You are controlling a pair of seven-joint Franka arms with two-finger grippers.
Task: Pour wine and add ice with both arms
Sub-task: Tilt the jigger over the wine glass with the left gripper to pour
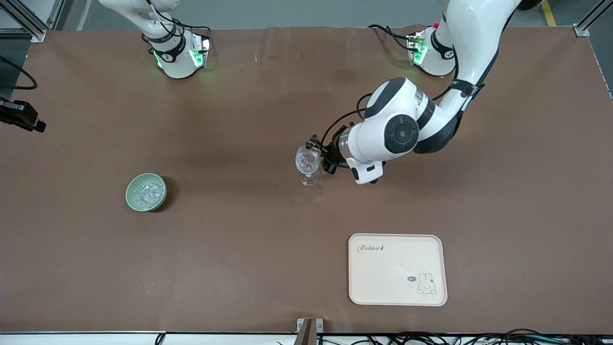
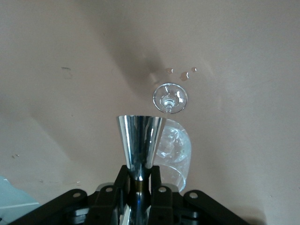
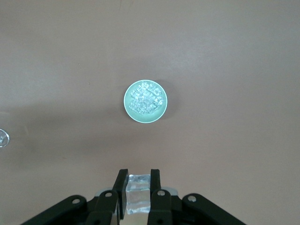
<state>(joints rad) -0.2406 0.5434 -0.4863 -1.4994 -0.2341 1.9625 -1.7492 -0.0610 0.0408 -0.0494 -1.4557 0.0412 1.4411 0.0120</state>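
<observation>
Nearest me, at about five o'clock on the surface (image 1: 268, 268), lay the empty tray (image 1: 355, 268). At nine o'clock sat the bowl (image 1: 130, 190), heaped with ice (image 1: 145, 194). The glass (image 1: 307, 165) stood upright near the middle, with a few drops of liquid lying by its foot. The left gripper (image 1: 320, 152) hung just beside the glass's rim, clenched on a jigger (image 2: 140, 140). The right gripper (image 3: 138, 180) hovered high over the bowl, gripping a clear block (image 3: 138, 197), ice perhaps. I feared for the glass, because a nudge from the jigger or the gripper could topple it. A badly aimed pour would wet the surface, and the block could slip and miss.
</observation>
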